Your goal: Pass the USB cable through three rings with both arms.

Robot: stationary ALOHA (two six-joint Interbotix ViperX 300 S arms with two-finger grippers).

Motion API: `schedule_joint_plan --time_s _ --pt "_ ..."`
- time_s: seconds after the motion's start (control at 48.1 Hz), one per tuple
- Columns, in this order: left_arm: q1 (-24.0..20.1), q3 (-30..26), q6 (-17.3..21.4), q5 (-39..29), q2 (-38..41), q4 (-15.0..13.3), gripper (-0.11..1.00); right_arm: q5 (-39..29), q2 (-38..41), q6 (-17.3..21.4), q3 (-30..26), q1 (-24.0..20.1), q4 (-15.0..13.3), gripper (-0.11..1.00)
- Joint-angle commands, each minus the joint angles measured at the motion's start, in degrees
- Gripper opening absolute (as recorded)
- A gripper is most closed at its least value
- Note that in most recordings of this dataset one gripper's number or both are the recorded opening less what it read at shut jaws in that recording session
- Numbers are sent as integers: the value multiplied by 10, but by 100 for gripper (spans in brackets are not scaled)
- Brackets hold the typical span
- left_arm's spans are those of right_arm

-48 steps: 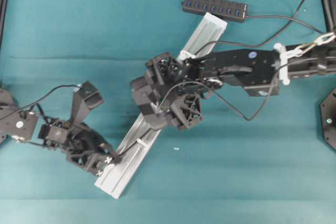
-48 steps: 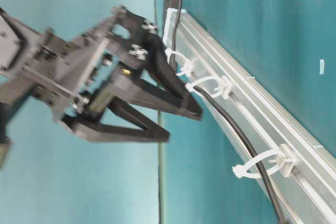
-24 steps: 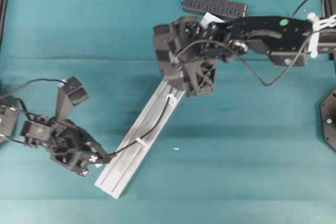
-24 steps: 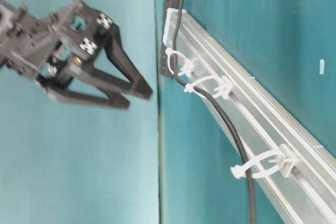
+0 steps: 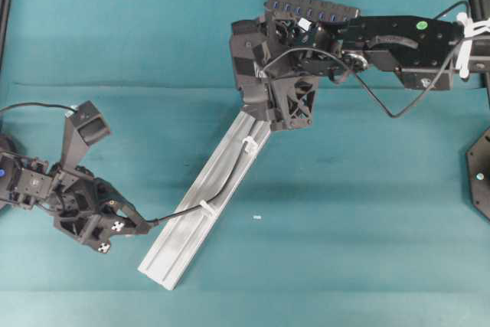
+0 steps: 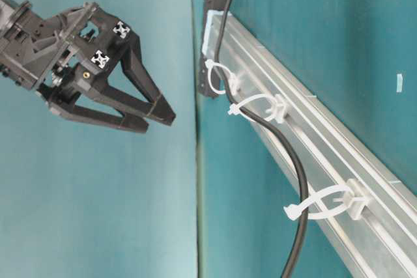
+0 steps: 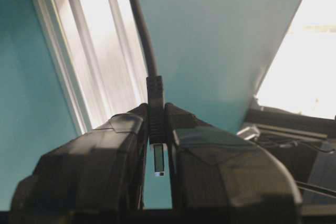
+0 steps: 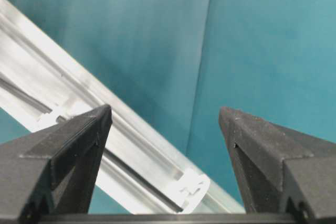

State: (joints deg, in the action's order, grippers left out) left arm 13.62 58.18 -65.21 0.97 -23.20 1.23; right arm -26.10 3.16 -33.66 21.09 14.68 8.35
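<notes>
No brand name or lettering can be read; the only markings are white cross marks on both grippers and the blue sockets of the black multi-port USB hub (image 5: 314, 8) at twelve o'clock on the teal cloth-covered table (image 5: 367, 227).

The rail (image 5: 184, 239) is a long grooved bar of silver aluminium lying diagonally from seven o'clock up toward one o'clock. White plastic rings stand along it: the table-level view shows three thin loops, the nearest ring (image 6: 319, 206), the middle ring (image 6: 257, 105) and the far ring (image 6: 215, 79).

The USB cable (image 6: 287, 151) is a thin, smooth black cord running along the rail and threaded through all three loops. Its plug end leaves the rail near the lowest ring and reaches toward eight o'clock into the left gripper, whose matte black triangular fingers are clamped on the ribbed plug (image 7: 156, 108), the metallic tip showing between them.

The right gripper (image 6: 156, 112) hangs above the rail's upper end, its pointed textured fingers spread wide apart and holding nothing, well clear of the cable
</notes>
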Motion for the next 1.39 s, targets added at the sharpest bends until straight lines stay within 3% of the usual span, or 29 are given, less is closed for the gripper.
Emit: schedule_joint_plan --time_s 0.0,0.333,0.437,0.499,0.707,0.77,0.811,1.019,1.165,1.373 --pt "-10 -6 2 4 -26 3 10 4 -5 8 -1 -4 0 87" --pt "-14 -6 6 26 -26 3 10 5 -5 11 1 -7 0 87" --pt "-16 -5 25 26 -28 4 12 3 -5 14 1 -8 0 87" --pt "-18 -5 39 25 -27 4 24 2 -5 20 2 -11 0 87" --pt "-43 -10 69 5 -25 4 83 1 -10 41 10 -14 0 87" --pt "-53 -10 76 3 -26 4 96 2 -11 46 14 -14 0 87" --pt "-56 -10 85 3 -27 4 98 1 -13 47 15 -14 1 87" --pt "-69 -14 168 3 -45 4 96 4 -18 50 18 -17 0 87" --pt "-88 -20 257 3 -69 4 97 13 -35 54 14 -17 1 87" --pt "-133 -31 387 4 -131 4 96 42 -65 116 20 -2 1 87"
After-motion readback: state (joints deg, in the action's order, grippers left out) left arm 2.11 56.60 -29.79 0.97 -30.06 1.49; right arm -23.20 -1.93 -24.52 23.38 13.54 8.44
